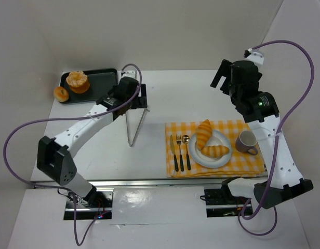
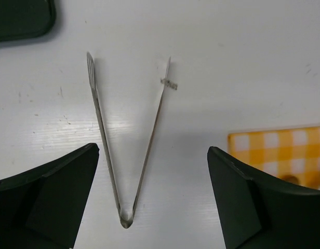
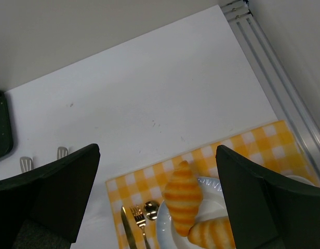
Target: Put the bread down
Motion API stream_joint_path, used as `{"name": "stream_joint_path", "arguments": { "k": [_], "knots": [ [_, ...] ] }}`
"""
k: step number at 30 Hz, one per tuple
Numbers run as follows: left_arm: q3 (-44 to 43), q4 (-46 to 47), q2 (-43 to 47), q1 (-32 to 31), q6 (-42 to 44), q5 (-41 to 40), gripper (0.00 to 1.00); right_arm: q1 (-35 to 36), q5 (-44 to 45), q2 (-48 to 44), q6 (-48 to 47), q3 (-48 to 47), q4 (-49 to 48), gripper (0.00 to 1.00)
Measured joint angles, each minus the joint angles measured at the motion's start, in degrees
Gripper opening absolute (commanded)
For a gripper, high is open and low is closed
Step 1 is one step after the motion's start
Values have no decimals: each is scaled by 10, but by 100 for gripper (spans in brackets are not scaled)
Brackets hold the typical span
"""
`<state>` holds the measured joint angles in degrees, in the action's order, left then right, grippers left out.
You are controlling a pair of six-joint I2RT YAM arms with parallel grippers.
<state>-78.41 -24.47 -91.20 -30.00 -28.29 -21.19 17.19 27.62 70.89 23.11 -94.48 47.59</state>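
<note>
Far to the left of the plate (image 1: pixel 218 162), at the back of the tabletop (image 1: pixel 201 93), we see a dark tray (image 1: pixel 105 72) carrying a large frilled pastry (image 1: pixel 77 81) and a small round bun (image 1: pixel 60 94) just beside it.

Nearer the plate, still on its left, the left hand (image 2: pixel 152 150) hangs over a pair of metal tongs (image 2: pixel 126 155). Its fingers stand wide apart with nothing gripped. The tongs lie flat on the tabletop between them, arms splayed in a V, touching neither finger.

The plate sits on a yellow checked mat (image 1: pixel 248 163). A knife (image 1: pixel 175 153), a fork (image 1: pixel 180 150) and a spoon (image 1: pixel 186 150) lie on the mat in a row just left of the plate.

The bread is on the plate: one striped croissant (image 1: pixel 204 133) reaches over its far rim, and a second croissant (image 1: pixel 216 151) lies across its middle, touching the first.

A grey mug (image 1: pixel 247 141) stands on the mat just right of the plate.

Behind the plate and raised off the tabletop, the right hand (image 3: pixel 157 150) is spread wide and holds nothing.
</note>
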Motion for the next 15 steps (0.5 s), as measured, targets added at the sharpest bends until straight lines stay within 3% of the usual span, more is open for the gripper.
{"name": "stream_joint_path", "arguments": {
  "k": [6,15],
  "knots": [
    [-29,-53,101,11,-1,4,99,0,0,16,0,0,3,100],
    [56,-77,179,22,12,28,99,0,-20,29,4,0,5,100]
  ]
}}
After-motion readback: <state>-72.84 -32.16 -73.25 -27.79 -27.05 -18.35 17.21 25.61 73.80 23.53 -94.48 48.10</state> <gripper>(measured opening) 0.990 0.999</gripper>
